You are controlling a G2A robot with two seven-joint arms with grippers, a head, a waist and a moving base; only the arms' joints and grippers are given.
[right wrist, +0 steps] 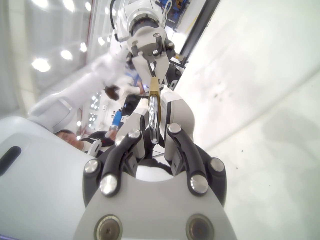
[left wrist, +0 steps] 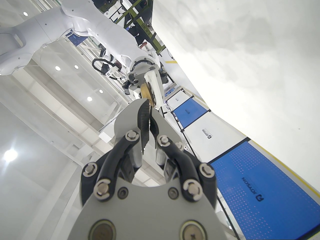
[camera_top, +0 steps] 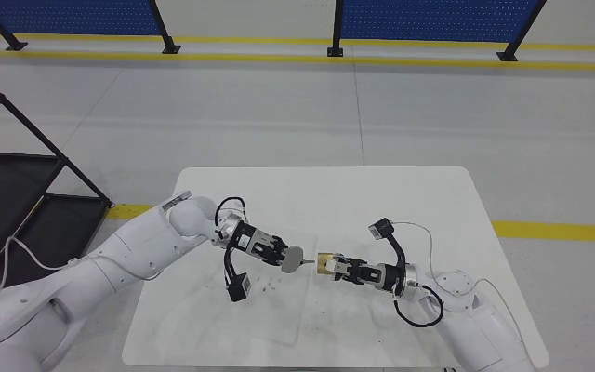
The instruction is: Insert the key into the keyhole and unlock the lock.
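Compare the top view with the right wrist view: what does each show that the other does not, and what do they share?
Top view: the full outline of the table and yellow floor lines. Right wrist view: the chrome shackle held in the right gripper. Shared: the brass lock, with the left gripper holding the key at it.

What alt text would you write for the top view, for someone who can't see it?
Two white robot arms meet above a white table: the left claw, shut on the key, holds its tip to the brass lock gripped in the right claw. Blue barriers and yellow floor lines lie beyond the table.
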